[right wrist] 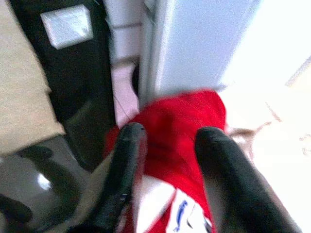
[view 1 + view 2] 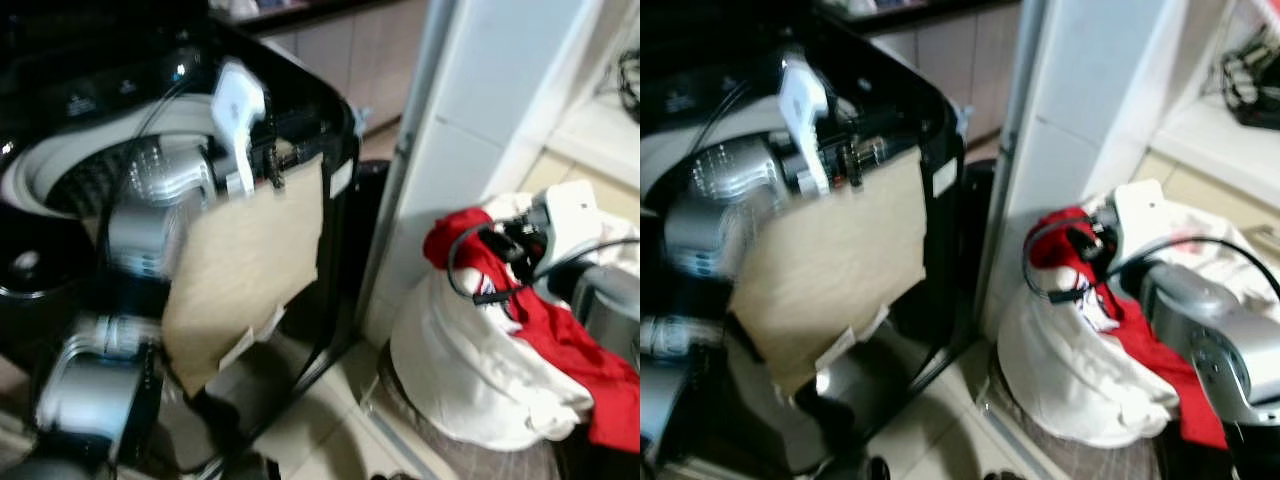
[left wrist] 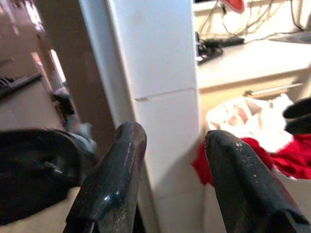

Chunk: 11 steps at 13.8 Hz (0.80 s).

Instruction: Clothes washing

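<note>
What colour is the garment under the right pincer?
Red, lying on white laundry; clearest in the right wrist view.

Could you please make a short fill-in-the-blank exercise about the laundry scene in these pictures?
1. The right end effector is over a ____ garment.
2. The paper sheet is taped to the ____ washing machine.
3. The left end effector has its fingers ____.

Missing words: red; black; open

Bright indoor light, heavy motion blur
</note>
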Tool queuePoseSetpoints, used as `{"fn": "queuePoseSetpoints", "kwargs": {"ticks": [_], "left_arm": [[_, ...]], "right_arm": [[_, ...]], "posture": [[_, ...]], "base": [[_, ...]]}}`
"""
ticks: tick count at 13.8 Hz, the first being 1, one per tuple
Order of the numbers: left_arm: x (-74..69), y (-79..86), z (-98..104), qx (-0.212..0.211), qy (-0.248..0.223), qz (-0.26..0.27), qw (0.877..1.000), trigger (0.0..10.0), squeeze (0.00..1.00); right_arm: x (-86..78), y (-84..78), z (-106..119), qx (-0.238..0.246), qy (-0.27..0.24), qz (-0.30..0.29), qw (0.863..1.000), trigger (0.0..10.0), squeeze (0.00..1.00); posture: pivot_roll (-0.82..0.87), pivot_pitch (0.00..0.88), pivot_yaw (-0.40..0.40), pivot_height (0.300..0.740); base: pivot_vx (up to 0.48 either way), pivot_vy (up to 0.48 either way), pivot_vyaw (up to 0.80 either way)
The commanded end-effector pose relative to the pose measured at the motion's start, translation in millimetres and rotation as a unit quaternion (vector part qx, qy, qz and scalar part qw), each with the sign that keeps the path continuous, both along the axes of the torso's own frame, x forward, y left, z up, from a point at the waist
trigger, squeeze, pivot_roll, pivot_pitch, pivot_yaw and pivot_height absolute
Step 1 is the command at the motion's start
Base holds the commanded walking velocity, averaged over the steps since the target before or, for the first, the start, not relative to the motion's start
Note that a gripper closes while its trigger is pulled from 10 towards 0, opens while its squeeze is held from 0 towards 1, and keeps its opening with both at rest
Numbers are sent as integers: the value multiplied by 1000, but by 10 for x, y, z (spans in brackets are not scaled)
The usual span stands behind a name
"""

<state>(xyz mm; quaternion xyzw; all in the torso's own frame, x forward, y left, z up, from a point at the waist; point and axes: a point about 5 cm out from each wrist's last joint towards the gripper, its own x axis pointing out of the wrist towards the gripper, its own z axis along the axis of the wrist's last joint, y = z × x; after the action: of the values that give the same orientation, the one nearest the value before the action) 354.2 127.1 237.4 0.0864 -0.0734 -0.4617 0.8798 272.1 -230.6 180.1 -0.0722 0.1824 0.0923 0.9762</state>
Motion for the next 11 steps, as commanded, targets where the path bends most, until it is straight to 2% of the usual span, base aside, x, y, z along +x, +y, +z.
{"fn": "queuePoseSetpoints", "kwargs": {"ticks": [1, 3, 4, 5, 6, 8, 9, 11], "left_arm": [[-146, -146, 35, -11, -12, -26, 1000, 10000, 0], [-258, -229, -101, -28, 20, -16, 999, 10000, 0], [-362, -256, -207, -34, 42, -9, 999, 10000, 0], [-407, -266, -255, -29, 46, -9, 998, 10000, 0], [-565, -333, -368, -14, 50, -31, 998, 10000, 0], [-654, -399, -383, -7, 53, -46, 998, 10000, 0], [-743, -466, -353, -13, 52, -60, 997, 10000, 0], [-851, -504, -320, -17, 67, -85, 994, 10000, 0]], "right_arm": [[23, -163, -45, -17, 2, -25, 1000, 10000, 1000], [44, -300, -169, -21, 18, -42, 999, 10000, 1000], [55, -394, -276, -32, 35, -44, 998, 10000, 1000], [58, -443, -333, -37, 46, -44, 997, 10000, 1000], [116, -652, -524, -41, 78, -63, 994, 10000, 1000], [184, -725, -618, -31, 86, -64, 994, 10000, 1000], [262, -764, -714, -15, 92, -60, 994, 10000, 1000], [318, -780, -830, -1, 113, -50, 992, 10000, 1000]], "posture": [[-77, 44, 33, 740], [-75, 51, 38, 740], [-72, 60, 40, 740], [-73, 62, 41, 740], [-71, 75, 50, 740], [-63, 86, 55, 740], [-49, 101, 58, 740], [-26, 122, 61, 740]], "base": [[0, 0, 0], [0, 0, 0], [0, 0, 0], [0, 0, 0], [0, 0, 0], [0, 0, 0], [0, 0, 0], [0, 0, 0]]}}
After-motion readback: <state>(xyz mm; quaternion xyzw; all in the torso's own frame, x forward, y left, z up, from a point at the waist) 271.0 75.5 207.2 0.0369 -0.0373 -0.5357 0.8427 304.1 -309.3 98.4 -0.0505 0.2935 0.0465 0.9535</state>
